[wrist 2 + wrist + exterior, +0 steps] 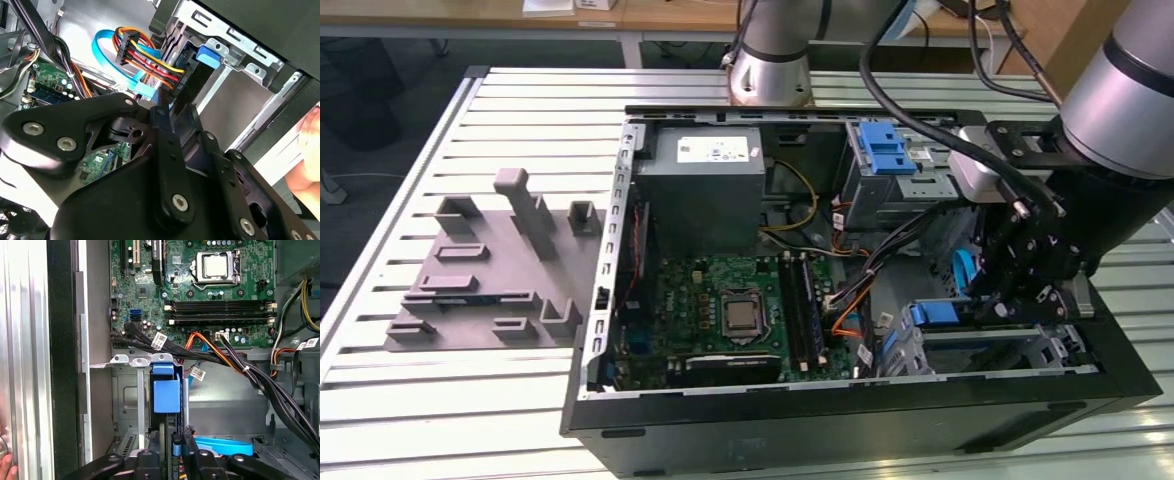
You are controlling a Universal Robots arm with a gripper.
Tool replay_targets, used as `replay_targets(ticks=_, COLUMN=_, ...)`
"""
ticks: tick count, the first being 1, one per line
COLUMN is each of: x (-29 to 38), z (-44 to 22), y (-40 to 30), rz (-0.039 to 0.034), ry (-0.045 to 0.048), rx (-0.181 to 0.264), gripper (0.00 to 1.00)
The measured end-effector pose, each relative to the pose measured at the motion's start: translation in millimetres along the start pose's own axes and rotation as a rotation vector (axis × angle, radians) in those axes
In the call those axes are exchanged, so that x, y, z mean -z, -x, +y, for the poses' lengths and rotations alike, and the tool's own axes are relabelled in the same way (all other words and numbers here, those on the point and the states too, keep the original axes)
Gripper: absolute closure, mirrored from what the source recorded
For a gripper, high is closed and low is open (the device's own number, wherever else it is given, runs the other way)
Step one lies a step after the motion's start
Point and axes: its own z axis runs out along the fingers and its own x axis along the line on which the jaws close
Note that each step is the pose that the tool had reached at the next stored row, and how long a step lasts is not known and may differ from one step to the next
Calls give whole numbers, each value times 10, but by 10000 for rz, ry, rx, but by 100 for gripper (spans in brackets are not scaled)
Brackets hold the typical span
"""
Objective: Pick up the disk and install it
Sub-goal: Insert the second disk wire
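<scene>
The gripper [1014,290] hangs inside the open case [854,420], at the exterior view's right, over the drive cage [987,345] in the near right corner. In the first wrist view its fingers [187,452] stand part open around a thin, dark edge-on slab with a blue bracket along it, which is most likely the disk [172,445]. The jaws are not closed on it, one finger beside each flat face.

The disk stands on edge in the cage, beside the blue tab [166,395] of the carrier. Its long axis seems to run down into the bay, along the cage's rails, with its broad faces turned sideways toward the cage walls. How deep it sits cannot be told, since the fingers cover its end.

Judging from this, the pick-up is done and the install is well under way: the disk is already in the bay's mouth and not on the table. Whether it is fully seated or latched does not show. The blue data cable [107,47] and the bundle of coloured power wires [145,57] hang loose near the cage in the second wrist view, and seem not to be plugged into the disk.

A person's hand [307,155] rests at the case's outer edge, apart from the gripper.
</scene>
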Motion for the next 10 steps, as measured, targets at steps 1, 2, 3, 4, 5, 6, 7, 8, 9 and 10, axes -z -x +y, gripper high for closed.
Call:
replay_targets(ticks=1, x=0, z=0, y=0, rz=0, ry=0, rx=0, gripper=67)
replay_targets(ticks=2, x=0, z=0, y=0, rz=0, ry=-1, rx=0, gripper=67)
replay_targets(ticks=3, x=0, z=0, y=0, rz=0, ry=0, rx=0, gripper=67)
replay_targets(ticks=4, x=1, z=0, y=0, rz=-4, ry=-1, rx=0, gripper=67)
replay_targets(ticks=5, x=4, z=0, y=0, rz=-10, ry=-1, rx=0, gripper=67)
replay_targets(ticks=6, x=11, z=0, y=0, rz=-16, ry=0, rx=0, gripper=67)
replay_targets(ticks=7, x=21, z=0, y=0, rz=-19, ry=0, rx=0, gripper=67)
replay_targets(ticks=8, x=31, z=0, y=-1, rz=-22, ry=0, rx=0, gripper=67)
replay_targets(ticks=9, x=43, z=0, y=-1, rz=-23, ry=1, rx=-1, gripper=67)
replay_targets(ticks=10, x=56, z=-1, y=-1, rz=-23, ry=0, rx=-1, gripper=67)
